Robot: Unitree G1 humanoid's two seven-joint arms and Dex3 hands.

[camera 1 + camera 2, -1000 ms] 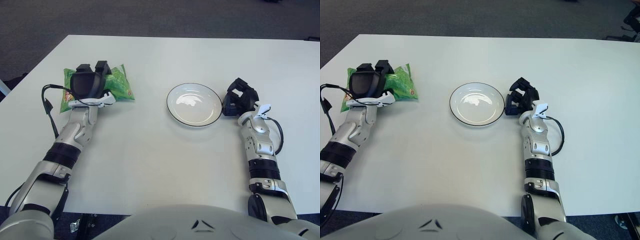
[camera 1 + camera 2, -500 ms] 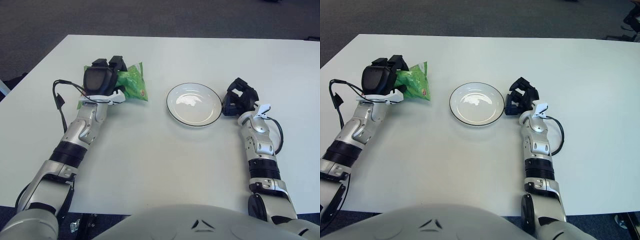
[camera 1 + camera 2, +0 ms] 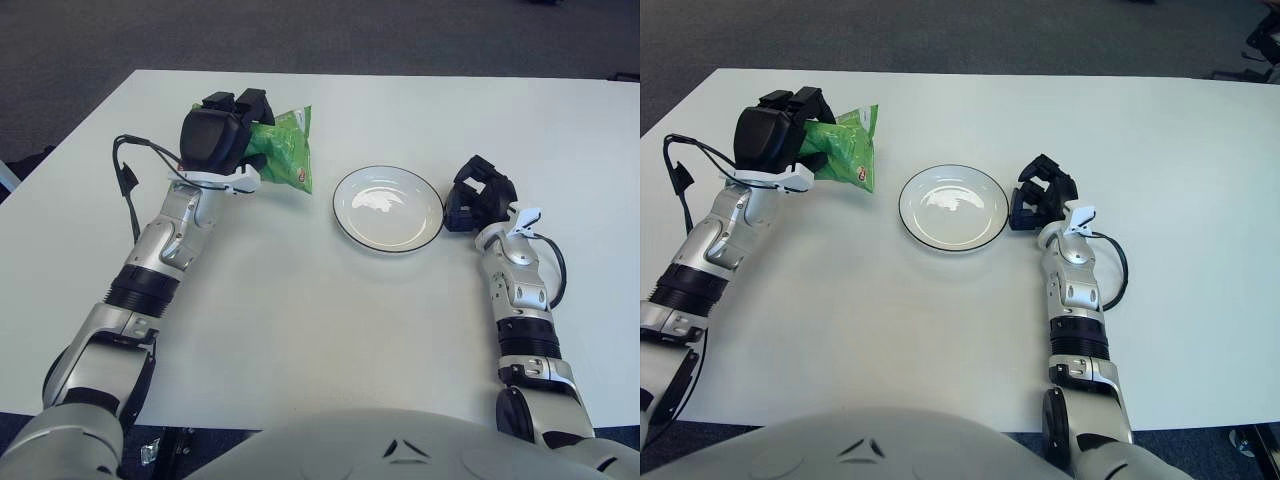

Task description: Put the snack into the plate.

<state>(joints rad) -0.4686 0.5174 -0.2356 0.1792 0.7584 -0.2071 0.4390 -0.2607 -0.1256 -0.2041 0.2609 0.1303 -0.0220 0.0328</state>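
A green snack bag [image 3: 285,150] hangs above the white table, lifted clear of it, with my left hand [image 3: 228,138] shut on its middle. The bag is just left of the white plate [image 3: 388,208], which has a dark rim and nothing in it. My right hand [image 3: 477,196] shows beside the plate's right rim, fingers curled and holding nothing.
The white table [image 3: 330,330] spreads wide in front of the plate and behind it. A black cable [image 3: 128,185] loops off my left forearm. Dark carpet lies beyond the table's far edge.
My left hand has lifted the snack bag off the table and carried it right, toward the plate. The right hand and the plate have not moved.
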